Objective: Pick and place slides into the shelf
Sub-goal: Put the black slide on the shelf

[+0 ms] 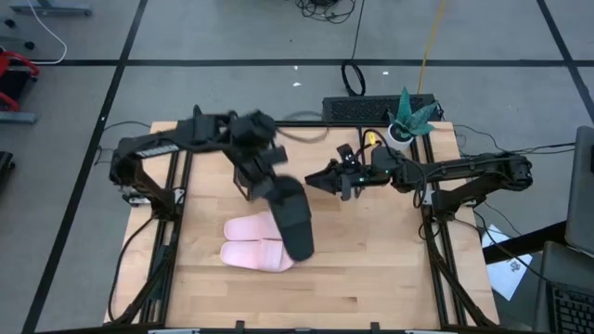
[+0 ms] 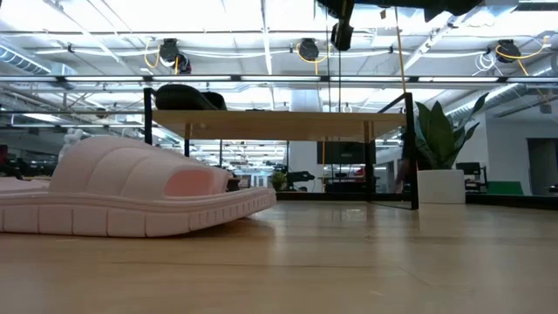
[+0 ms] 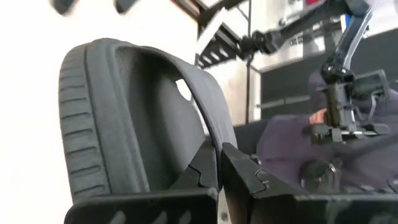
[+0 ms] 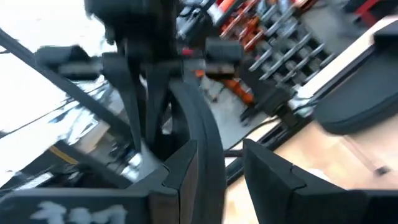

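My left gripper is shut on a matte black slide and holds it in the air over two pale pink slides, which lie side by side, soles down, on the table. In the low view one pink slide fills the near left. Behind it stands the shelf, with another black slide on its top board. My right gripper is open, level with the held slide's far end and just to its right. My left gripper pinches the black slide's wide strap at its edge between the two fingers. The slide is lifted clear of the table, and its ridged sole faces away from the fingers. My right gripper has a dark band of the slide just ahead of one finger; I cannot tell whether it touches.
A potted plant and a black keyboard sit at the table's far right edge. Black frame rails run along the table's left and right sides. Bare wood lies to the right of the pink slides.
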You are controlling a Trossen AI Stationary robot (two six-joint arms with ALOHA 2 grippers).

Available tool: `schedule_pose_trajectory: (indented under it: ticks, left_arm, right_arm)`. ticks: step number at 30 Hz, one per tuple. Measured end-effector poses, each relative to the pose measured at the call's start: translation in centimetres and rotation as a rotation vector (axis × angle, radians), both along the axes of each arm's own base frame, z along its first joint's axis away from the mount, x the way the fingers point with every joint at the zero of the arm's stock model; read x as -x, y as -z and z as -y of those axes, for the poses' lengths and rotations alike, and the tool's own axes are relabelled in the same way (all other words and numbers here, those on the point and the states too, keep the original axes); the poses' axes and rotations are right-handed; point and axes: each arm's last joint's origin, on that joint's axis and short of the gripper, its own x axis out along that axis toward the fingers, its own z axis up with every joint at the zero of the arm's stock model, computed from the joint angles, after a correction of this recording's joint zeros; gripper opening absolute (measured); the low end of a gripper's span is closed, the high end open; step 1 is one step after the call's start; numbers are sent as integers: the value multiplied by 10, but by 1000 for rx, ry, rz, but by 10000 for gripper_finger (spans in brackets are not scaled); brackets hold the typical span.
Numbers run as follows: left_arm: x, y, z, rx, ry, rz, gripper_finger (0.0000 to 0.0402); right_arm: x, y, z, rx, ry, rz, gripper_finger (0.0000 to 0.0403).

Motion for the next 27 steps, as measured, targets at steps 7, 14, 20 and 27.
schedule_pose_trajectory:
  ticks: [7, 14, 20, 27]
  left_arm:
    - [25, -2, -57, -42, -18, 59, 0]
    - [42, -3, -97, -45, -52, 137, 0]
    - [51, -24, -112, -141, -19, 237, 0]
    - [47, -37, -131, -375, -65, 140, 0]
  right_arm:
    - [0, 1, 8, 9, 158, -9, 118]
    - [1, 1, 13, 5, 268, -10, 118]
    - [1, 1, 16, 2, 334, -11, 118]
    - [1, 1, 16, -3, 332, -10, 109]
